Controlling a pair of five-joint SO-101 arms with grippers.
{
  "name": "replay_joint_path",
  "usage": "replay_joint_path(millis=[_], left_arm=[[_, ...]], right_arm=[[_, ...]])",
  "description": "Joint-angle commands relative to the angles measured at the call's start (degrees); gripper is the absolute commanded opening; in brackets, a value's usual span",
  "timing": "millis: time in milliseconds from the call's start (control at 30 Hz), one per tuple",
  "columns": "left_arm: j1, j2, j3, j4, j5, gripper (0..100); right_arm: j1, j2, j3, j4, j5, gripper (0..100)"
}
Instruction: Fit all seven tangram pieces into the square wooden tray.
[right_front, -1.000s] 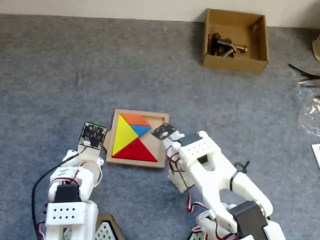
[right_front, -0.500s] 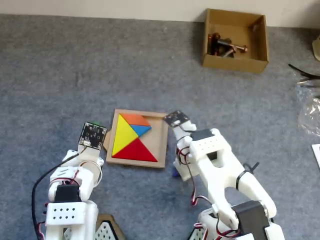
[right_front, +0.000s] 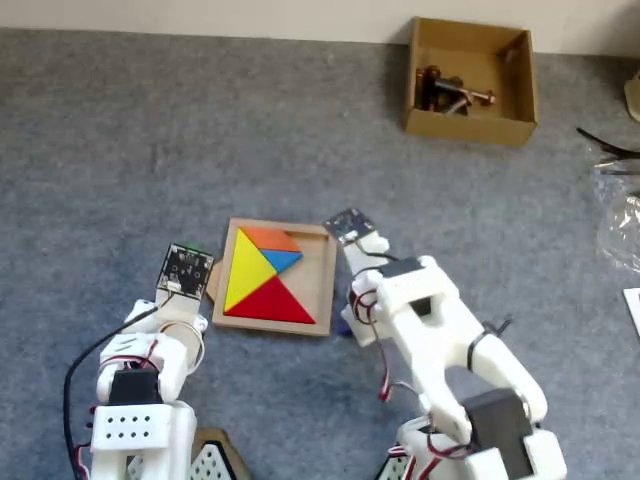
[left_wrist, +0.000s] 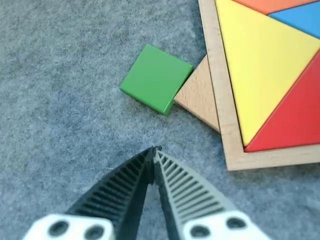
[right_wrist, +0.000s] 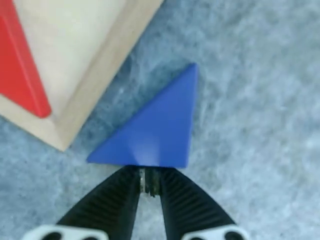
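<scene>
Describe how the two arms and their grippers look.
Both the left arm and right arm have white shells with perforated panels, black motor blocks and red wiring at the joints; a black cable loops beside the left one. The left gripper and right gripper have black tapering fingers on white bases.

Observed change concerns the right arm (right_front: 430, 310) alone. It is withdrawing from above the square wooden tray (right_front: 322, 290), where its wrist was sitting over the right-hand rim a second ago. It is now standing just beside that rim, over the grey carpet (right_front: 500, 230). In the last half second it is edging back toward the tray's far right corner. The tray's bare right portion is being uncovered as a result. A dark blue triangular piece (right_front: 343, 326) is coming into sight beneath the arm, beside the tray's near right corner.
</scene>
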Motion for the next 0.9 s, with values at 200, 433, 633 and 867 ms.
replay_joint_path(millis=[200, 433, 633, 867], left_arm=[[0.7, -0.8, 1.3, 0.2, -0.4, 1], [0.7, -0.8, 1.3, 0.2, -0.4, 1], [0.7, -0.8, 1.3, 0.2, -0.4, 1], [0.7, -0.8, 1.3, 0.2, -0.4, 1]], right_arm=[[8.2, 6.4, -12.4, 3.0, 0.5, 1.2], [9.5, 5.8, -12.7, 3.2, 0.5, 1.2], [8.6, 6.0, -12.6, 3.2, 0.4, 1.2], [2.1, 6.2, -10.7, 7.2, 0.3, 1.2]])
